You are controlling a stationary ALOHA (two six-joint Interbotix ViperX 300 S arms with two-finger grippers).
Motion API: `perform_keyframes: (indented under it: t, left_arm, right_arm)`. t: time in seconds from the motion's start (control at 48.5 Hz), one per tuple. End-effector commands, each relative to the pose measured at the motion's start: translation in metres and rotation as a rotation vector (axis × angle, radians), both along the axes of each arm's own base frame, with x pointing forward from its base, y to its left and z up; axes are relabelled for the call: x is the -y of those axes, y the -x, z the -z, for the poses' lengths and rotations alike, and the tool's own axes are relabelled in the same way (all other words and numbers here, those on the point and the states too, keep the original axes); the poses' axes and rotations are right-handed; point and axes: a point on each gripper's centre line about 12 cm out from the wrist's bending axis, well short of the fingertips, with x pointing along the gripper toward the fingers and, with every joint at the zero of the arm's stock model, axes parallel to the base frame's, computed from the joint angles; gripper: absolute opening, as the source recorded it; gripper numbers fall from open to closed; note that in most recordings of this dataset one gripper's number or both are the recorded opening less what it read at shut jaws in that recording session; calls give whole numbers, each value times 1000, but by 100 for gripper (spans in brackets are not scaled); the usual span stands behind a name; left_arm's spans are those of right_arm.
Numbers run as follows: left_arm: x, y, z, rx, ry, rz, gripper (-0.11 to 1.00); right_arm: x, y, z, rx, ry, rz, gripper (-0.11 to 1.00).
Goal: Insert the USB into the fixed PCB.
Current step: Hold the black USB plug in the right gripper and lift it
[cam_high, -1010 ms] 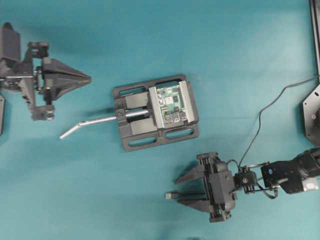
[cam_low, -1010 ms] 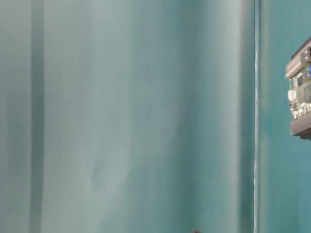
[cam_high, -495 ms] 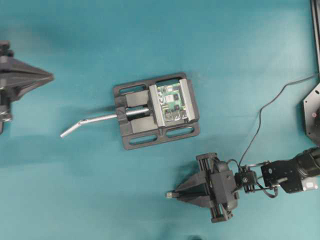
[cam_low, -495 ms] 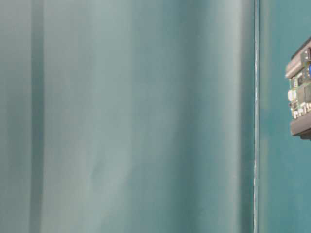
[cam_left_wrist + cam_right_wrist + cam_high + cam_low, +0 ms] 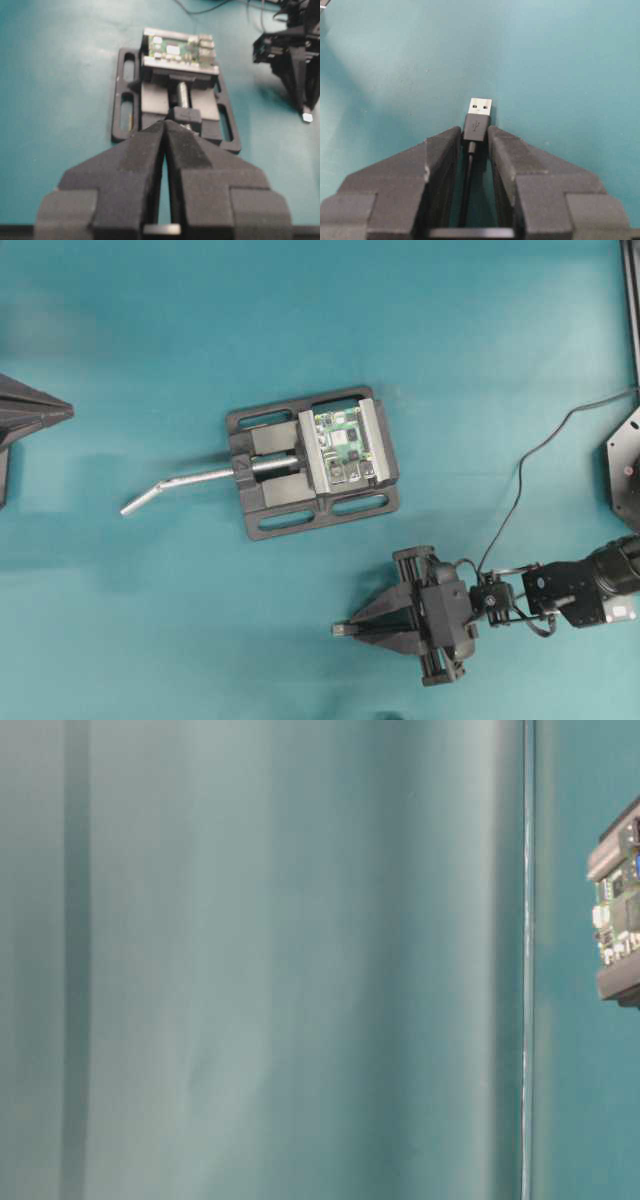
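A teal bench (image 5: 300,320) fills the overhead view. At its middle sits a black vise (image 5: 312,465) with a silver handle (image 5: 185,485) pointing left, its grey jaws clamping the fixed PCB (image 5: 343,447). At the lower right, the right gripper (image 5: 352,629) pinches the USB (image 5: 478,120) by its dark body, metal tip poking out, well apart from the board. At the far left edge, the left gripper (image 5: 165,135) has its fingers pressed together, holding nothing.

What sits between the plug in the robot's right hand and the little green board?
Only bare teal tabletop and the black vise's near edge separate the USB from the fixed PCB, as the overhead view shows.
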Motion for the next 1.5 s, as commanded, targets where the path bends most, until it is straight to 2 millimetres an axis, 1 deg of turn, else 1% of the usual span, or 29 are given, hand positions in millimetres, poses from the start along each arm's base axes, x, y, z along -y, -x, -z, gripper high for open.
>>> perform_keyframes:
  t: [0.0, 0.247, 0.412, 0.557, 0.722, 1.072, 1.484]
  left_arm:
    - [-1, -1, -5, 10, 3, -7, 0]
    - [-1, 0, 2, -30, 6, -5, 0]
    - [0, 1, 3, -54, 3, -1, 0]
    - [0, 3, 11, -101, 15, 0, 0]
    - [0, 2, 8, -99, 10, 2, 0]
    - [0, 2, 8, -101, 9, 2, 0]
    - [0, 2, 8, -101, 10, 2, 0]
  right_arm:
    - [1, -2, -5, 15, -9, 9, 28]
    - [1, -1, -5, 14, -8, 9, 28]
    - [1, -1, -5, 12, -8, 10, 22]
    - [1, -1, -5, 12, -8, 10, 21]
    - [1, -1, -5, 14, -8, 9, 21]
    - [1, -3, -6, 15, -12, 14, 21]
    - [8, -4, -5, 8, -34, 91, 21]
